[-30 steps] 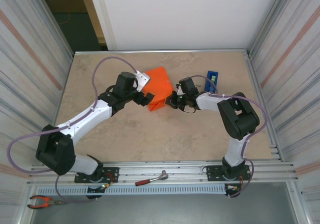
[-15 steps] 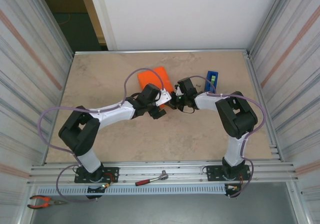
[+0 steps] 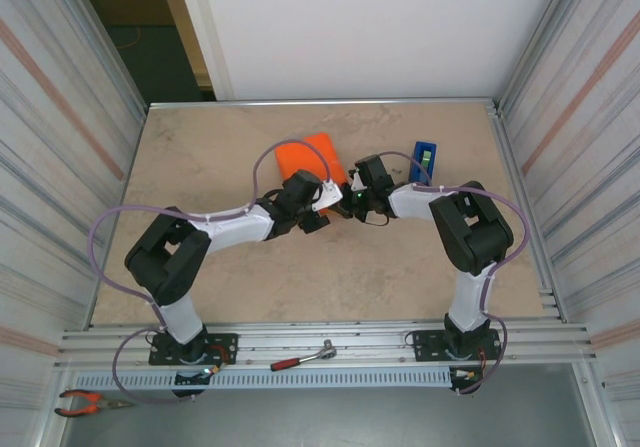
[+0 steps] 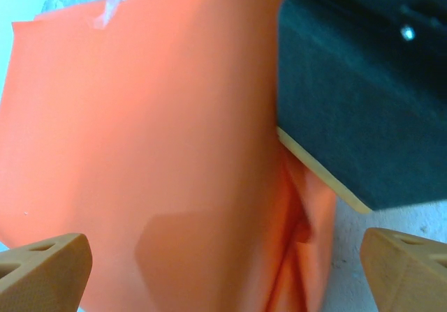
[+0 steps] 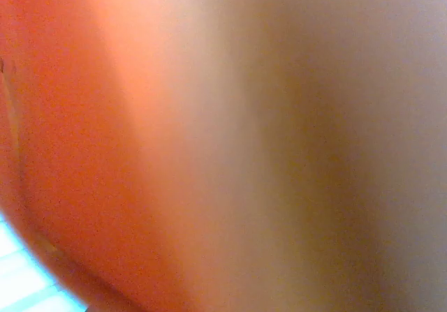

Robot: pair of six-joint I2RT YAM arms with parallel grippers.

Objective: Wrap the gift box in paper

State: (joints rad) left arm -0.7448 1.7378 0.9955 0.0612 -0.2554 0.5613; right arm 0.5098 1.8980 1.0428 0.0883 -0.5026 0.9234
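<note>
The orange paper lies folded into a flat package at the middle back of the table, and the gift box is hidden inside it. My left gripper hovers at the package's near right corner, open, its tan fingertips wide apart over the paper with a creased fold between them. My right gripper meets it from the right. One dark finger of it presses on the paper's fold. The right wrist view is a close orange blur of paper, with its own fingers hidden.
A blue tape dispenser stands just right of the right wrist. A red-handled tool lies on the front rail and pliers at the near left. Striped curtains close both sides.
The left arm has folded its elbow back and swung its gripper from the package's left side to its near right corner, beside the right gripper. The raised paper flap now lies flat.
</note>
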